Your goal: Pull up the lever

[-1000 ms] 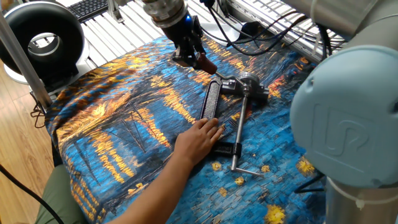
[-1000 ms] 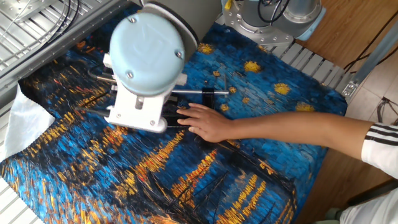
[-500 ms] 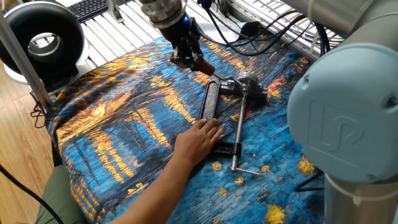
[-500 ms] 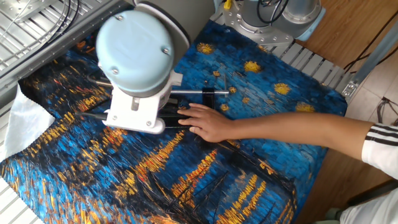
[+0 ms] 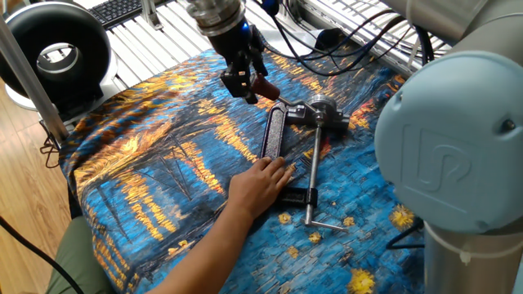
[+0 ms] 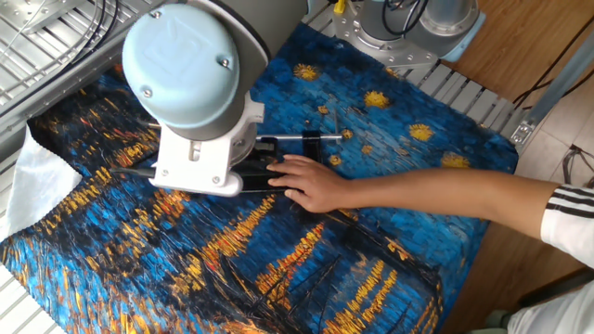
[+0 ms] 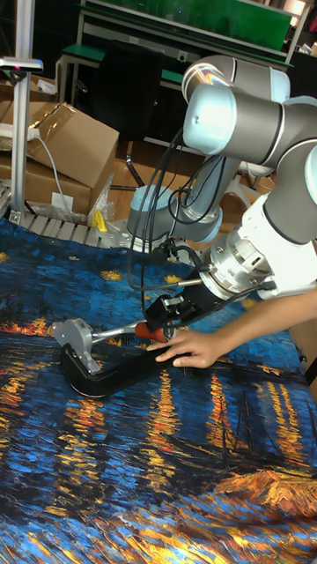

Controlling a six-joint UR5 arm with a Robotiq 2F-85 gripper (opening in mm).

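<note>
Since the frame 1 second ago, the gripper (image 5: 248,82) has moved slightly sideways and carried the dark red end of the lever (image 5: 275,94) with it; the arm's large joint housing has also swung left in the other fixed view. The gripper's 2 fingers are clenched on the lever's red sleeve, seen most clearly in the tall fixed view, where the thin silver arm slopes down from the gripper to the round silver hub (image 7: 76,336). The hub sits at the top of the black clamp frame (image 5: 274,135), which lies flat on the blue and orange patterned cloth (image 5: 155,163). A long silver screw rod (image 5: 312,180) runs from the hub toward the near edge. A person's hand (image 5: 260,183) presses on the lower end of the clamp frame.
</note>
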